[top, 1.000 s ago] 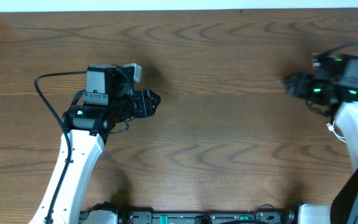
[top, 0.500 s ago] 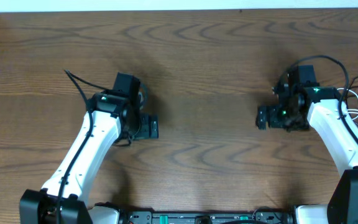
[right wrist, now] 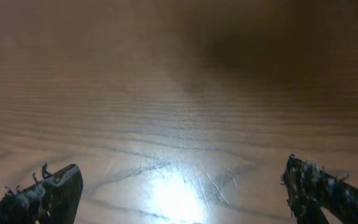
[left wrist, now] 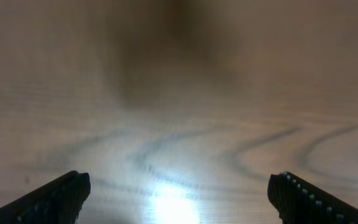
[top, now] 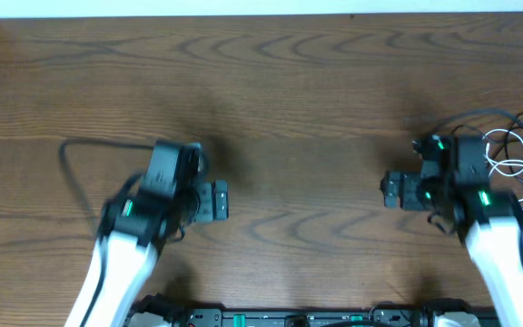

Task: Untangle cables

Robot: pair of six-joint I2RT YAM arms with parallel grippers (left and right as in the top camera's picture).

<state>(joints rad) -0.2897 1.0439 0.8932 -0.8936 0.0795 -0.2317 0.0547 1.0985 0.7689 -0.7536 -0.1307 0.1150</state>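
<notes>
Tabletop (top: 316,82), left tool (top: 220,200), right tool (top: 389,189) drawn slightly back

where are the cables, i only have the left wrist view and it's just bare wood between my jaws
Observer: The cables lie near the table's right edge in the overhead view, white loops among thin black ones.
Operator: is the right arm on them
Observer: No, the right arm points its jaws left, away from the cables beside its wrist.
Operator: right jaws holding anything
Observer: No, the right wrist view shows them wide apart over bare table.
</notes>
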